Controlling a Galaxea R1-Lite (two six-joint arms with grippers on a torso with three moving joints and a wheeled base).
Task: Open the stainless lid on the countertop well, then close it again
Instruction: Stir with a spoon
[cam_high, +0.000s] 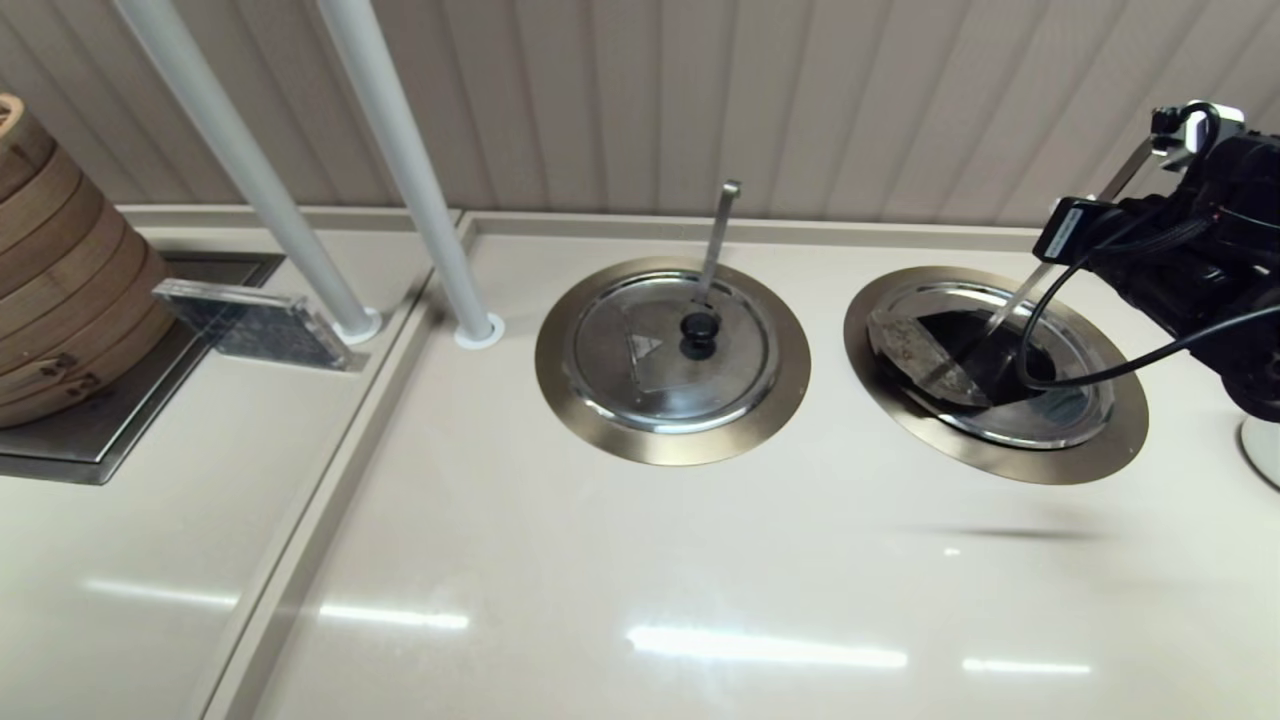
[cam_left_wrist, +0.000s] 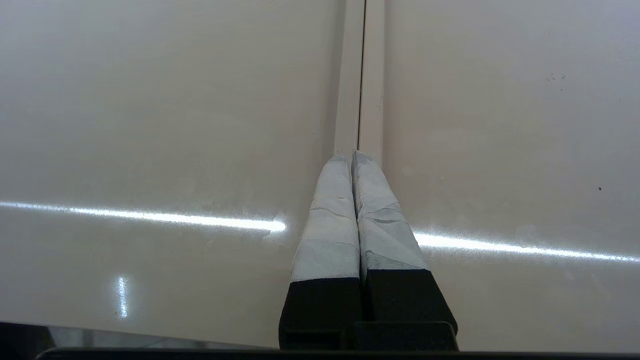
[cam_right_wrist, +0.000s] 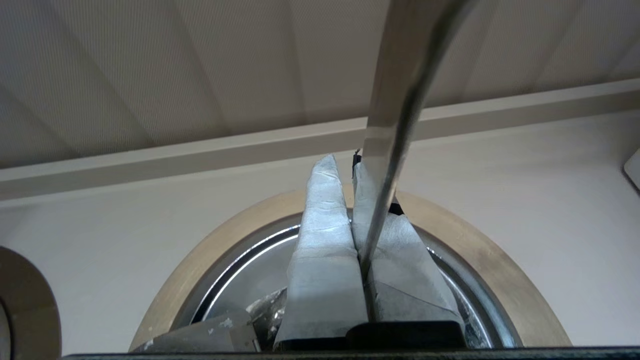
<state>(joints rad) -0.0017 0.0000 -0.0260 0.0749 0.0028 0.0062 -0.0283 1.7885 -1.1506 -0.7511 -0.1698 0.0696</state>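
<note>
currently: right well lid folded open, both grippers pressed together

item one, your right gripper (cam_right_wrist: 350, 165): it hangs over the countertop well (cam_high: 1120, 440) at the right of the counter (cam_high: 640, 560). its taped fingers (cam_right_wrist: 325, 240) are pressed together, and a flat steel ladle handle (cam_right_wrist: 400, 100) passes in front of them; you cannot tell from the wrist view whether they pinch it.

item two, the stainless lid (cam_high: 920, 355): it sits in that right well with a wedge section folded back, so a dark opening shows in the middle. the folded flap lies toward the other well.

item three, the second lid (cam_high: 650, 360): it lies flat in the second well (cam_high: 560, 400), with its black knob (cam_high: 700, 328) and its own handle (cam_high: 718, 235) rising behind.

item four, your left gripper (cam_left_wrist: 352, 155): fingertips closed together, holding nothing, over a seam in the counter.

item five: bamboo steamers (cam_high: 60, 270) are stacked at the far left.
</note>
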